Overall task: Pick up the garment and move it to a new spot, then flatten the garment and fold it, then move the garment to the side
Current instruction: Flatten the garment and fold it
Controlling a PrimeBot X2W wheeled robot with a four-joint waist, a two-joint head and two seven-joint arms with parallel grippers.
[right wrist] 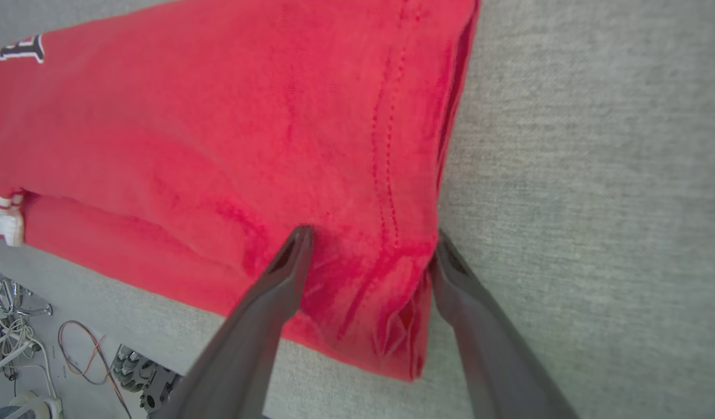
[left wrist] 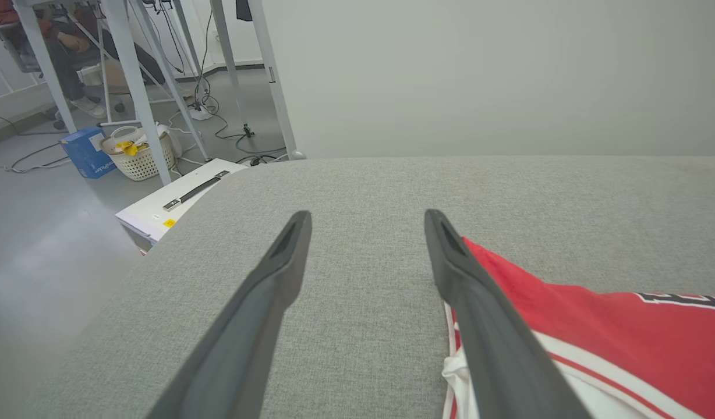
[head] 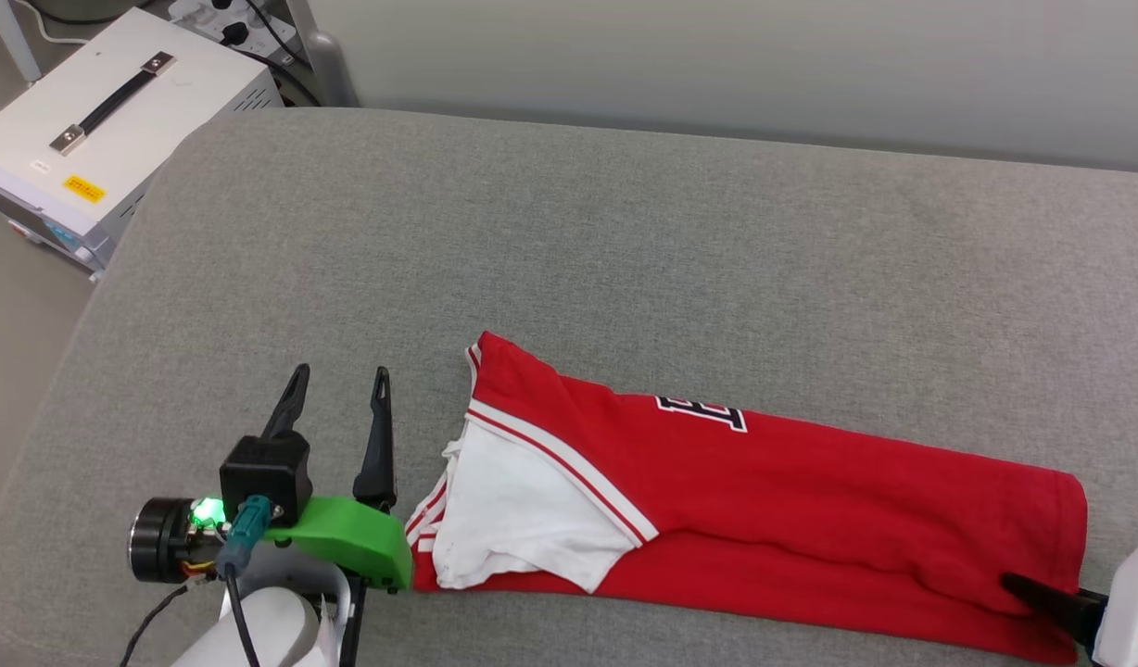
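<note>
1. Grey padded surface (head: 625,232) stretches out before us, with a white equipment box (head: 115,111) off its far left corner.
2. We see the garment (head: 764,491) lying along the near side as a long red band. Its white sleeve (head: 523,509) is on top at the left end and its hem (right wrist: 450,116) is at the right.
3. Our left gripper (head: 341,372) is raised over bare padding just left of the sleeve. Its fingers point away from us, and the jaws are spread wide and empty.
4. Our right gripper (right wrist: 372,233) reaches in from the right, jaws wide apart astride the hem corner. One fingertip is over the red cloth and the other is at the hem's edge, with nothing pinched.
</note>
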